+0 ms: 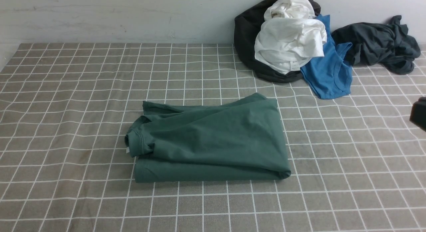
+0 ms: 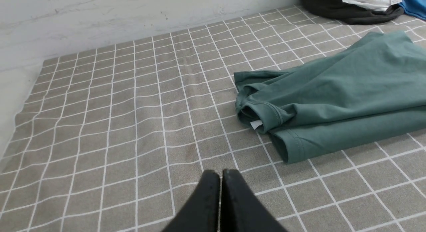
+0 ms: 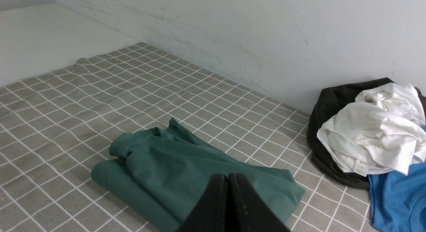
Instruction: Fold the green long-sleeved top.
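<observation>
Grey worktop point(image 1: 83, 198): Cloth ruled with white lines spreads before you, the green top lying well inside its edges, slightly toward your left of centre.

Green long-sleeved top point(image 1: 213, 135): Gathered into a broad, uneven bundle, it rests flat on the worktop, its body doubled over. You appear to be between folds, with the main body fold made and the final compacting and tidying left to do.

Garments at the back: A black garment point(image 1: 246, 35) lies under white cloth point(image 1: 289, 42), beside a blue garment point(image 1: 329, 75) and a dark grey garment point(image 1: 379, 42), all apart from your green top.

Lower layer point(image 1: 199, 173): A long strip of green shows along your near side, beyond the upper layer's slanting edge. Your next move likely calls for squaring these layers, then bringing one end across toward the other.

Left end effector point(image 2: 221, 178): Clenched on nothing, it is clear of the fabric. You would need to part its tips before any pinch.

Right end effector point(image 3: 228, 182): Also clenched and empty, raised off the cloth; it too must open for a grasp.

Collar point(image 2: 268, 114): Bunched at your left end, it could trap a lump in the next fold.

Neck label point(image 2: 256, 124): A small white tab peeks out beside the collar.
</observation>
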Robot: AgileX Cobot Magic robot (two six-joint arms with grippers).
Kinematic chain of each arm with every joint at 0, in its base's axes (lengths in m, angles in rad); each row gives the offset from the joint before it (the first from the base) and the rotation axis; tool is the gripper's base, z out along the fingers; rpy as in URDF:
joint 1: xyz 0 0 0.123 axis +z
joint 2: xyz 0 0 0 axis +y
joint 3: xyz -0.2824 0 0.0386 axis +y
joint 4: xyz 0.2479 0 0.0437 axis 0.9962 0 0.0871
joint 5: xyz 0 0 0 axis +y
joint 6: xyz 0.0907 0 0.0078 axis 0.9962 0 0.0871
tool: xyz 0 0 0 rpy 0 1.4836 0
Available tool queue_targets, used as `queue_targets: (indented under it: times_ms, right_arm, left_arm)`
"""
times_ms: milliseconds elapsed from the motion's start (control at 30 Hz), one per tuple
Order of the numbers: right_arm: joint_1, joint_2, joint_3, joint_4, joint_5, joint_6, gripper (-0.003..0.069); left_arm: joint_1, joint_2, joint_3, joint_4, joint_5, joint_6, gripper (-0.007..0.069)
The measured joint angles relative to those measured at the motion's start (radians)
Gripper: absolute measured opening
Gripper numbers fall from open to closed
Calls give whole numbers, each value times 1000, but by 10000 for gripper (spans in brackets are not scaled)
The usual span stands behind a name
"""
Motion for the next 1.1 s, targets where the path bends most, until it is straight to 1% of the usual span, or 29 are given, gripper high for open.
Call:
queue_targets:
  times_ms: [300,433,533,600,633,667,700,733,767,900,1000,1033,1100]
  right_arm:
    - [0,0,0,-2,1,0,-6]
    - [0,-3,12,26,-9,0,-6]
    - [-9,-36,70,51,-44,0,-6]
    - [-46,-89,138,63,-93,12,-6]
    - [-90,-138,187,70,-124,26,-6]
    - [-113,-160,223,73,-145,40,-6]
    - [-176,-213,287,74,-173,67,-6]
    - [-185,-221,287,74,-173,72,-6]
    - [-256,-275,360,66,-198,112,-6]
    - [-449,-429,526,-14,-218,242,-6]
    - [-548,-527,630,-69,-220,326,-6]
    - [-554,-539,637,-72,-221,330,-6]
    - [-612,-576,730,-87,-223,363,-6]
  left_arm:
    - [0,0,0,0,0,-1,-7]
    - [0,0,0,0,0,-1,-7]
    - [0,0,0,-1,0,-1,-7]
    - [0,0,0,-1,0,-1,-7]
    - [0,0,0,-1,0,-1,-7]
    - [0,0,0,-1,0,-1,-7]
    - [0,0,0,-1,0,-1,-7]
    - [0,0,0,-1,0,-1,-7]
    - [0,0,0,-1,0,-1,-7]
    - [0,0,0,-1,0,-1,-7]
    - [0,0,0,-1,0,-1,-7]
    - [0,0,0,-1,0,-1,-7]
    - [0,-1,0,-1,0,-1,-7]
